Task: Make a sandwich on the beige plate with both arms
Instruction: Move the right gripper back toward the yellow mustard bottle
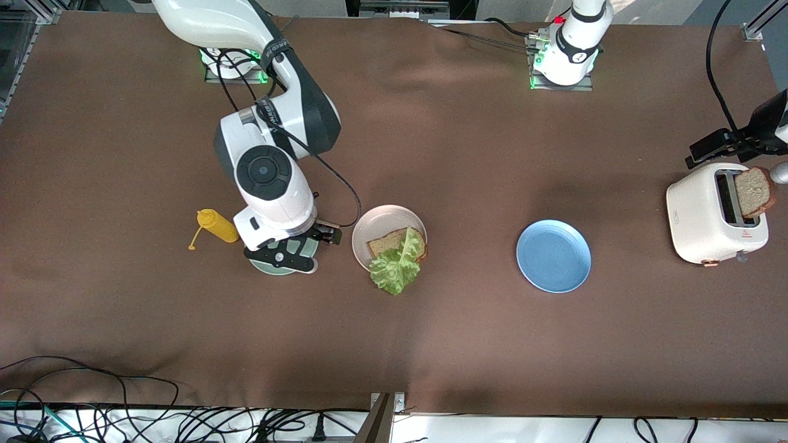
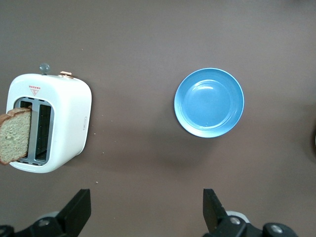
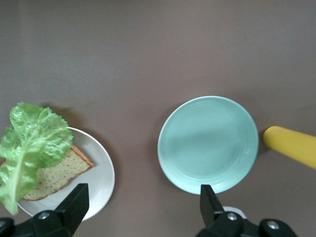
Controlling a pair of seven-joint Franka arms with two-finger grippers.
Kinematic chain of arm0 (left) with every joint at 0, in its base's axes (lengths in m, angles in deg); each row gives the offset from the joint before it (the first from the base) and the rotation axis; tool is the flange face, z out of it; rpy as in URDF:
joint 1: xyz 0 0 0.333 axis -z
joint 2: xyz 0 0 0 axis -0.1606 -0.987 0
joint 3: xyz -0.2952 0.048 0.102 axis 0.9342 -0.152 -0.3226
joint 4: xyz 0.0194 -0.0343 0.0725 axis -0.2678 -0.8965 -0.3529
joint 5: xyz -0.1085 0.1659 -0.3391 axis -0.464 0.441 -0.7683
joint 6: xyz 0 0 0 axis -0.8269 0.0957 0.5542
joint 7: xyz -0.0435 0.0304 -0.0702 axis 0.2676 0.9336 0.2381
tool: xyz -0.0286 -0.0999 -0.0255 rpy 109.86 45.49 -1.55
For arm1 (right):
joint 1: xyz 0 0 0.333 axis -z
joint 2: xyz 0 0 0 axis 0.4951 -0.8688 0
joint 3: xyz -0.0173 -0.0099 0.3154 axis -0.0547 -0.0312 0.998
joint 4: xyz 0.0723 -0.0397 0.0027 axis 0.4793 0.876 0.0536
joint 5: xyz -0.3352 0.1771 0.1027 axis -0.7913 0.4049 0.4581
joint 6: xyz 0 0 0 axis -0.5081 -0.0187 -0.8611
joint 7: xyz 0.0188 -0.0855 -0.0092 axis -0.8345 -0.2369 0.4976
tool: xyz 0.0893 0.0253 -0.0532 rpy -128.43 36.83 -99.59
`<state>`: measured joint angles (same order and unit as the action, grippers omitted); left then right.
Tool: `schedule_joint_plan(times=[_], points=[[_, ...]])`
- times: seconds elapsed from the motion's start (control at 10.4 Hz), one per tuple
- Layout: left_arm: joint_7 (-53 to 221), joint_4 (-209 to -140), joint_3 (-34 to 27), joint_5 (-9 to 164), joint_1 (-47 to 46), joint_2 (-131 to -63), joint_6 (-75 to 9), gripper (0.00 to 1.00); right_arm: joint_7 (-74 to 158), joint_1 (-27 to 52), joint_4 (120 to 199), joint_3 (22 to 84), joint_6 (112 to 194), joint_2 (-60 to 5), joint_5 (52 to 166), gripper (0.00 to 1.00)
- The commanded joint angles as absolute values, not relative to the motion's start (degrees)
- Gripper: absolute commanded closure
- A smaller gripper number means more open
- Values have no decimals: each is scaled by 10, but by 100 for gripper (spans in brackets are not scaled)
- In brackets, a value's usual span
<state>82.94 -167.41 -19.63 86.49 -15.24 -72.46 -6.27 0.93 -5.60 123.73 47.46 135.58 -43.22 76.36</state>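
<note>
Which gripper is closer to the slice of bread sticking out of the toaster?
Left. The left gripper hangs over the table beside the toaster holding the bread slice; the right gripper is over the mint-green plate.

Matt brown cloth table cover (image 1: pixel 431 332); glossy smooth blue plate (image 1: pixel 553 256); glossy white plastic toaster (image 1: pixel 708 221); coarse-grained bread slice (image 1: pixel 755 191).

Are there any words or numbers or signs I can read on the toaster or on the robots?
Toaster: a small red warning triangle with tiny red print above it, too small to read.
Toaster side: a small mark, too small to read.
Right arm: white letters on its black band, too blurred to read.
Left arm base: a small round mark, unreadable.
Plates and yellow bottle: no text visible.
</note>
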Motion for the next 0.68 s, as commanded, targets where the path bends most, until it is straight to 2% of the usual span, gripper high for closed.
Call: schedule_joint_plan(times=[0.0, 0.19, 0.39, 0.58], points=[[824, -1662, -194, 878, -157, -729, -57, 0, 100, -43, 1229, 479, 1285, -417, 757, 0], [824, -1662, -194, 877, -155, -730, -57, 0, 172, -22, 1230, 480, 1253, -394, 790, 0], [825, -1662, -194, 876, -155, -730, -57, 0, 193, -20, 1235, 476, 1236, -359, 773, 0], [825, -1662, -194, 877, -152, -730, -57, 0, 354, -20, 1236, 442, 1166, -341, 762, 0]])
